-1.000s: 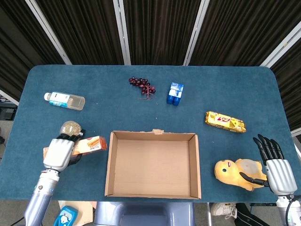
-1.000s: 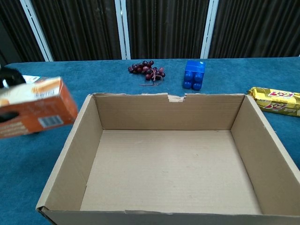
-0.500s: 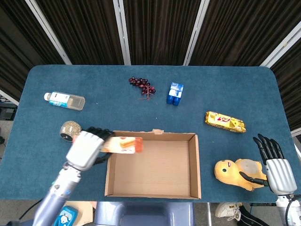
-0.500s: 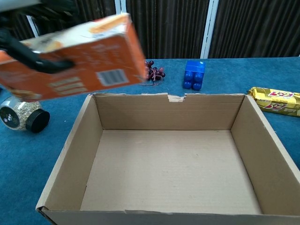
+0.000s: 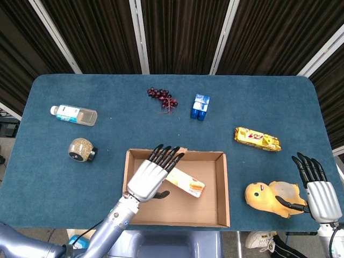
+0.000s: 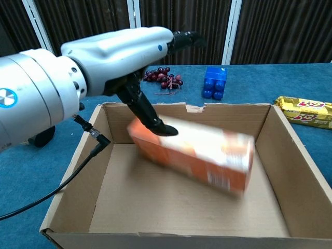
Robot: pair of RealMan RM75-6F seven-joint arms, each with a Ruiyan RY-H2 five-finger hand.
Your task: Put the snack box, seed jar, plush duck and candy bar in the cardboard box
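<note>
We find the left hand [image 5: 153, 174] spread over the cardboard box [image 5: 223, 185] at lower centre, the blurred orange snack box [image 6: 194, 155] inside; its barcode shows, print unreadable. The right hand [image 5: 317, 193], fingers spread, rests its thumb against the plush duck [image 5: 269, 197].

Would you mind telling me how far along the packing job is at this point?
Nothing is settled yet. The snack box is dropping into the cardboard box beneath the open left robot hand. Seed jar, candy bar and plush duck, beside the right robot hand, remain outside.
</note>
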